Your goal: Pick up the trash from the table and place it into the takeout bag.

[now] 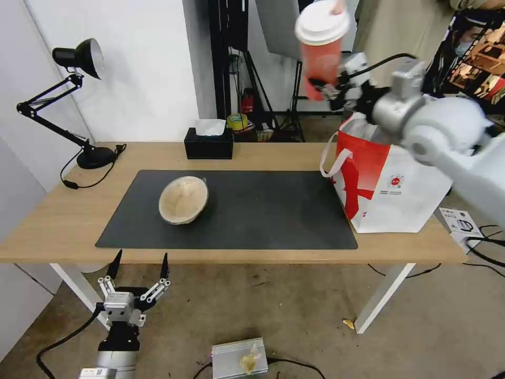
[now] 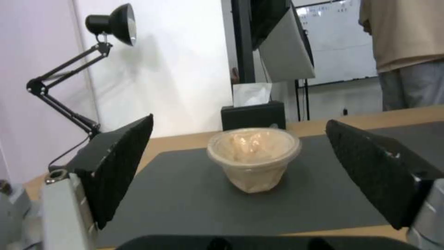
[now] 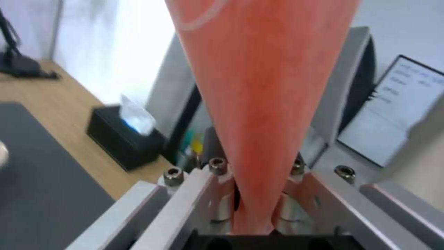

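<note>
High above the back right of the table [image 1: 63,221], my right gripper [image 1: 322,88] is shut on the lower part of the red cup [image 1: 321,50] with a white lid. The cup [image 3: 259,86] rises tilted from between the jaws in the right wrist view. It hangs just left of and above the open takeout bag [image 1: 392,184], white and red with a foil lining. A beige paper-pulp bowl [image 1: 183,199] stands upright on the dark grey mat [image 1: 263,210]. My left gripper [image 1: 139,266] is open, low before the table's front edge, and faces the bowl [image 2: 253,156].
A black tissue box [image 1: 209,143] stands at the back middle of the table, a black desk lamp [image 1: 79,58] at the back left. A small white box [image 1: 459,223] lies on the floor past the table's right end. A person stands behind the bag.
</note>
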You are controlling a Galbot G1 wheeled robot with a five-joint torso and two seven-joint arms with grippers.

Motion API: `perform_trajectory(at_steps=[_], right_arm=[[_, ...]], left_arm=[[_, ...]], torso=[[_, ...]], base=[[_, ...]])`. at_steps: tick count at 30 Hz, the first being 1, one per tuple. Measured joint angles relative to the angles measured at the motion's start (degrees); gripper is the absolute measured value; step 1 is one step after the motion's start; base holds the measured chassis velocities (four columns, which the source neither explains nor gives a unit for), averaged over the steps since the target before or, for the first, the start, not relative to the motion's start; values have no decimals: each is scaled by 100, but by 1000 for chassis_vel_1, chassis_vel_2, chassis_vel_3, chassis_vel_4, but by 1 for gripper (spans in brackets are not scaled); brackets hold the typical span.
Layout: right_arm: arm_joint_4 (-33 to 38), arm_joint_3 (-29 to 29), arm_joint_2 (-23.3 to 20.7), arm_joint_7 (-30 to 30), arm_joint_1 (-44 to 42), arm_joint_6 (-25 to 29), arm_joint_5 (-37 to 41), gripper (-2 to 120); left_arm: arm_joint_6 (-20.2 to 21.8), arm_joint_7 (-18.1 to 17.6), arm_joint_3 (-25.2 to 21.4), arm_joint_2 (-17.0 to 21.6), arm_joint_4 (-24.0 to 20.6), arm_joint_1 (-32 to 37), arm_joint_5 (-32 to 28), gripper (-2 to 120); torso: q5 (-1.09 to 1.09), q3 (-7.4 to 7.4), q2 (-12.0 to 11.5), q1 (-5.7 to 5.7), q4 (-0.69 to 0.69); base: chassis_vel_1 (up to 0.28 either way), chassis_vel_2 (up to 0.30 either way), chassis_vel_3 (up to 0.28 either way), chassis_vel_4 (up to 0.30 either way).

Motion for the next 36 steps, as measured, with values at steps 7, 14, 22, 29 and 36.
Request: perform_trajectory(at_steps=[7,14,22,29,36], right_arm=[[166,482,-631,-363,-508,16,-341,7],[136,783,-1023,-758,-873,135,-915,7],[-146,835,-1236,-1297,-978,197,-1405,7],[-814,716,-1170,-1990,-831,200,-2170,7],[-1239,588,-1090,-2668,-494,240,-3018,7]], left_arm=[[0,2,59,22,-161,43,30,100],[26,5,71,60,-326,63,27,100],[32,7,91,34,-368,60,8,100],[34,12,69,-7,-321,20,-22,100],[27,16,96,-59,-222,-51,-23,100]], torso=[[1,0,0,0,0],[0,0,0,0,0],[0,0,0,0,0],[0,1,0,0,2],[-1,1,0,0,0]], base=[[0,0,0,0],[0,0,0,0],[0,0,0,0],[0,0,0,0],[0,0,0,0]])
